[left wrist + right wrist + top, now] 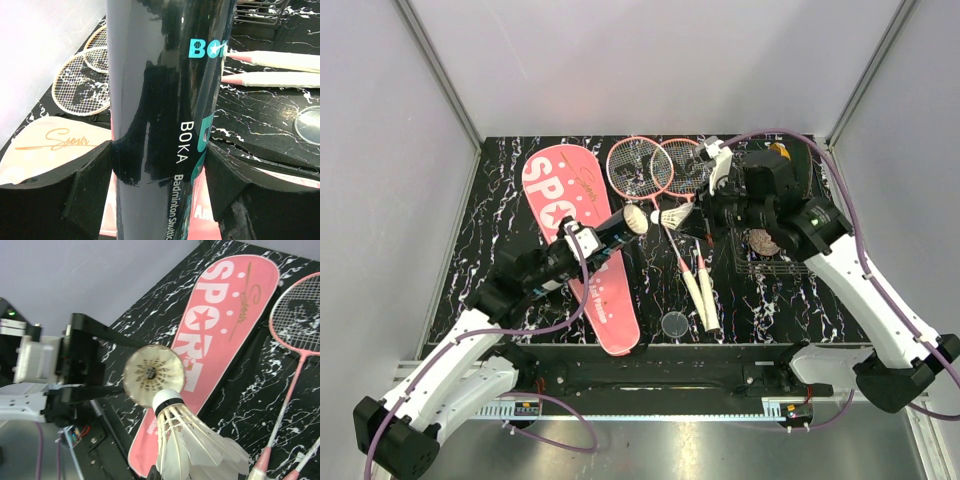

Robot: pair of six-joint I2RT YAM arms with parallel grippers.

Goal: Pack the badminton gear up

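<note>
My left gripper (588, 240) is shut on the black tube (605, 232), lettered BOKA in the left wrist view (165, 100), and holds it tilted above the pink SPORT cover (560, 195). A white feather shuttlecock (636, 218) sits in the tube's open end (154, 375). My right gripper (697, 215) is shut on a second shuttlecock (672, 216) by its feathers. Its cork (167, 400) points at the tube's mouth, just short of it. Two pink-framed rackets (640, 165) lie at the back, with their white handles (705, 285) toward the front. No third shuttlecock shows.
A black wire rack (775, 265) with a brownish disc (760, 241) lies under the right arm. A small clear round lid (674, 323) sits near the front edge. A yellow object (778, 150) is at the back right. Grey walls close in the table.
</note>
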